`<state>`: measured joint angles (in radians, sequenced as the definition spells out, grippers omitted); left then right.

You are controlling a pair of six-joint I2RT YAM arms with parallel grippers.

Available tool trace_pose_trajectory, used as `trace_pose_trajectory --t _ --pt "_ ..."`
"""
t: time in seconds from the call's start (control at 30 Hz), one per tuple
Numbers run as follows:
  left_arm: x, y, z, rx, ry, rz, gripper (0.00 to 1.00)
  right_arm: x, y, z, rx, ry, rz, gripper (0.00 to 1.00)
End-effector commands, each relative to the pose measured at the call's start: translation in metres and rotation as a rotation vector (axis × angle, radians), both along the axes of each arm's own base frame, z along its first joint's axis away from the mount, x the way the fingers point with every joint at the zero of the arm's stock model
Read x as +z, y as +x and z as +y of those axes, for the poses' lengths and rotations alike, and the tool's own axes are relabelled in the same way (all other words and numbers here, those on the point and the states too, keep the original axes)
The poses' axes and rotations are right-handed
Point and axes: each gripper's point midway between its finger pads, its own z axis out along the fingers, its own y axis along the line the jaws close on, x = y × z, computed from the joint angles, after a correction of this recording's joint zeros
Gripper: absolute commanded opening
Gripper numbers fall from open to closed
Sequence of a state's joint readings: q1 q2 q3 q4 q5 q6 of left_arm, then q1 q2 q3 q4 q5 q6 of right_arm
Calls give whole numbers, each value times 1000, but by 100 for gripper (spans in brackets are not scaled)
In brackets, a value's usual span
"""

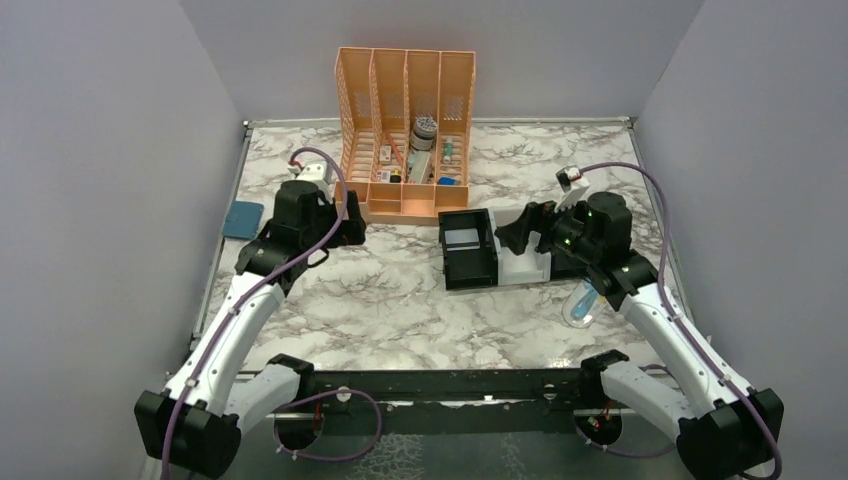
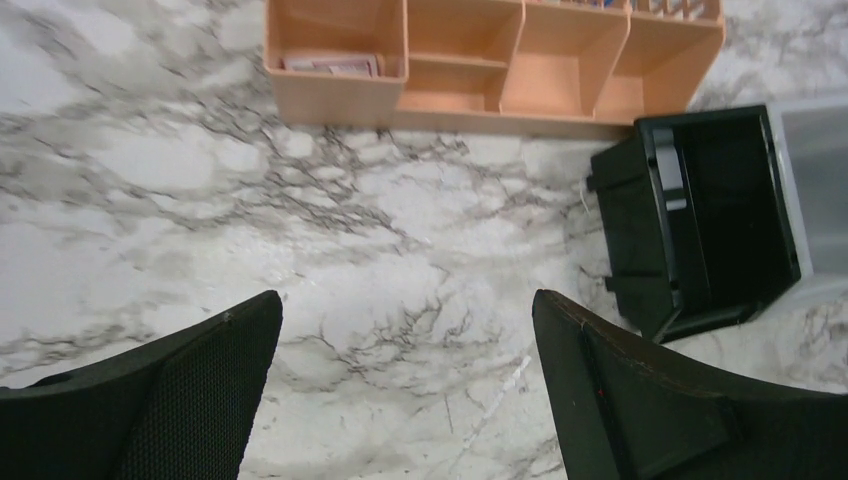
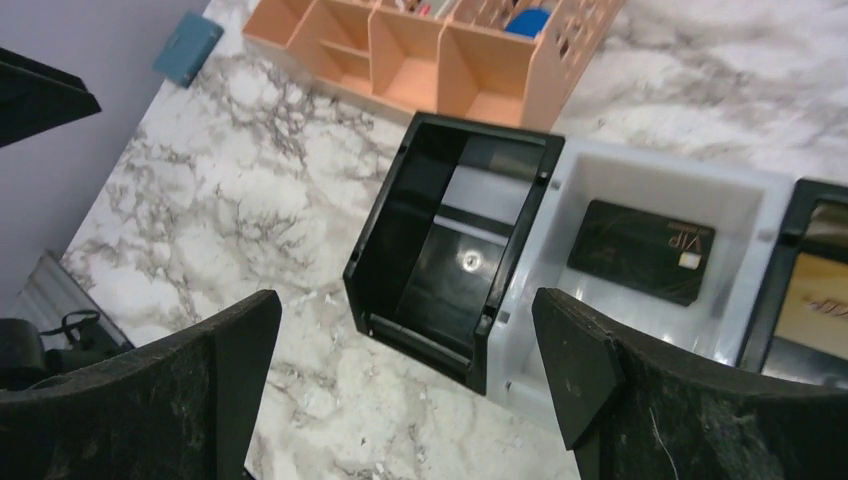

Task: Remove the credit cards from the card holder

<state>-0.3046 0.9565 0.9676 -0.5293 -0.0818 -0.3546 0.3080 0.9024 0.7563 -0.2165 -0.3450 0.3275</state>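
The blue card holder (image 1: pixel 243 218) lies flat at the table's left edge, also seen far off in the right wrist view (image 3: pixel 187 47); no card shows on it. A gold-tan credit card (image 3: pixel 818 305) lies in the end compartment of the black-and-white tray (image 3: pixel 527 262), cut off by the frame edge. My left gripper (image 1: pixel 352 228) hangs open over bare marble (image 2: pixel 405 310), to the right of the holder. Over the tray (image 1: pixel 470 270) my right gripper (image 1: pixel 515 235) is open and empty (image 3: pixel 405 305), and it hides the tray's right half from above.
An orange slotted organizer (image 1: pixel 405 140) with small items stands at the back centre. A dark card (image 3: pixel 640 250) lies in the tray's white middle compartment. A pale translucent packet (image 1: pixel 582 300) lies by the right arm. Grey walls close in left, right and behind.
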Motion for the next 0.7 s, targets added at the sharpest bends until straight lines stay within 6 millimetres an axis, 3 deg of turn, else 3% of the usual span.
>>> trace_pose_trajectory --t 0.0,0.13,0.33,0.47,0.67 --pt "-36 -6 -40 -161 -128 112 99 -27 -7 9 38 41 159 99" --pt "-67 -15 -56 -211 -147 209 99 -63 1 -6 -61 -39 294 99" --pt "-91 -27 -63 -230 -158 269 99 -98 5 -17 -124 -118 417 99" --pt "-92 -28 -59 -205 -147 256 99 -111 5 -10 -80 -123 467 99" --pt "-88 -21 -50 -145 -130 222 99 -122 8 9 23 -86 528 91"
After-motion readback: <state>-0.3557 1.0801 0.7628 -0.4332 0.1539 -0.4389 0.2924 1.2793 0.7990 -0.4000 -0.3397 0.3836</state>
